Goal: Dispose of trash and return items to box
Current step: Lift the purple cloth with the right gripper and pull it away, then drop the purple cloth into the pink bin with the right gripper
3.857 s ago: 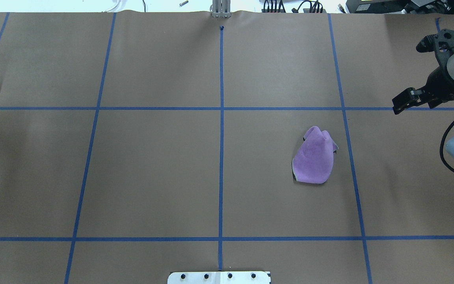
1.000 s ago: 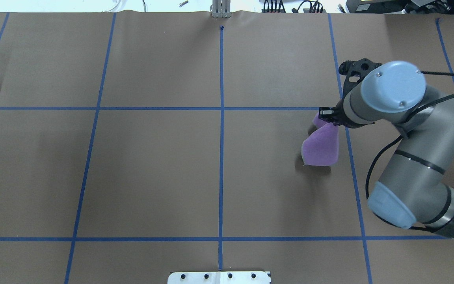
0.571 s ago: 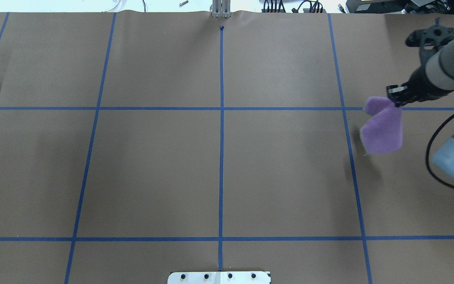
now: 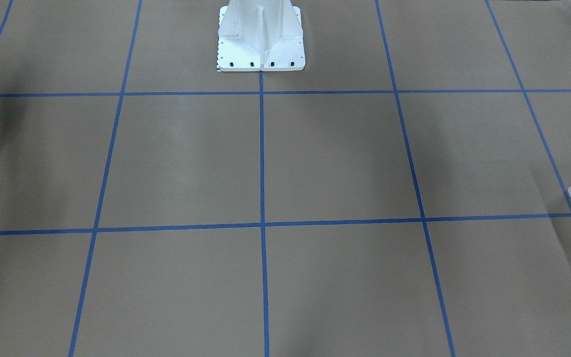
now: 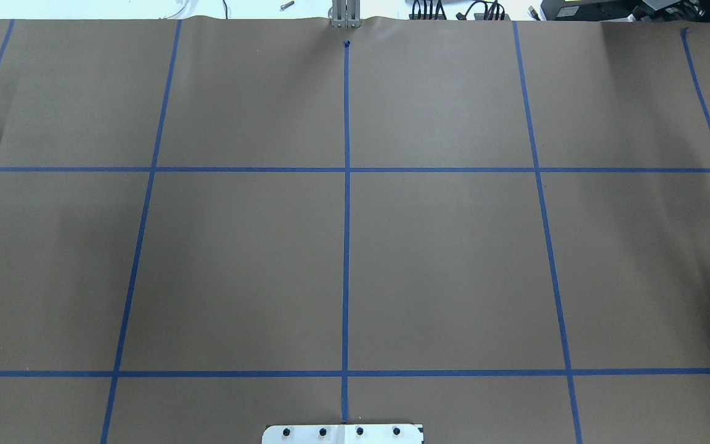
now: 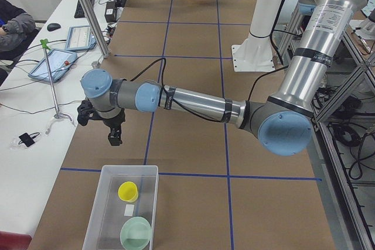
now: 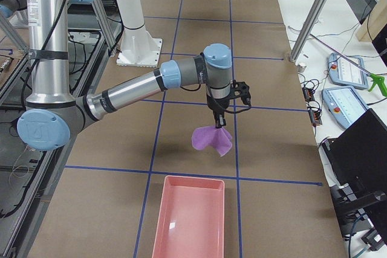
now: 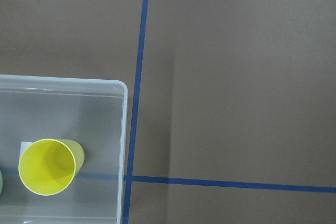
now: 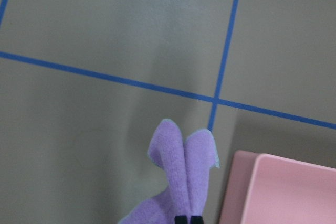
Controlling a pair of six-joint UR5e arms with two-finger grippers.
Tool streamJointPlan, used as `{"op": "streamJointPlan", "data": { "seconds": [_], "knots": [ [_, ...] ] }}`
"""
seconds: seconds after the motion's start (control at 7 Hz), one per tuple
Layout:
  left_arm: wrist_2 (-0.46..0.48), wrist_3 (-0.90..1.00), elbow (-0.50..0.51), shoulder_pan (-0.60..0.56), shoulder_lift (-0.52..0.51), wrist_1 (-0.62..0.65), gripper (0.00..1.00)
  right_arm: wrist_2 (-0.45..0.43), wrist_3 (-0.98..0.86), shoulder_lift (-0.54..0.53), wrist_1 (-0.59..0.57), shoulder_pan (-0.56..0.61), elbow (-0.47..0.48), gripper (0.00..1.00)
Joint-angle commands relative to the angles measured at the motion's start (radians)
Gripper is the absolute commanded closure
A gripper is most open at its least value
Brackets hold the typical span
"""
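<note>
- Right now, the right gripper (image 7: 219, 124) is clamped on the top of the purple cloth (image 7: 211, 139), which hangs clear of the worktop near its right end.
- The pink tray (image 7: 193, 178) sits at the right end edge, just beside the cloth. The cloth is not over it yet.
- The box (image 6: 94, 206) stands at the left end, toward your edge. The bowl (image 6: 135, 233) and the yellow cup (image 6: 128, 191) are inside, so that part looks done.
- The left gripper (image 6: 114, 139) hovers just beside the box. You cannot tell from these views whether its jaws are apart or together.
- By my reading, 1 step is left: carry the cloth over the tray and let go. It looks like the last piece out of place.
</note>
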Motion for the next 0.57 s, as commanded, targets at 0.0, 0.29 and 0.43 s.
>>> {"op": "streamJointPlan", "data": {
  "seconds": [0.0, 0.29, 0.43],
  "knots": [
    [0.000, -0.003, 0.000, 0.004, 0.004, -0.011, 0.01, 0.001, -0.321, -0.053, -0.056, 0.139, -0.104, 1.00],
    [0.000, -0.004, -0.002, 0.004, 0.022, -0.039, 0.01, -0.028, -0.433, -0.087, -0.018, 0.203, -0.213, 1.00],
    [0.000, -0.004, -0.002, 0.005, 0.030, -0.047, 0.01, -0.082, -0.429, -0.105, -0.007, 0.202, -0.257, 1.00]
  ]
}}
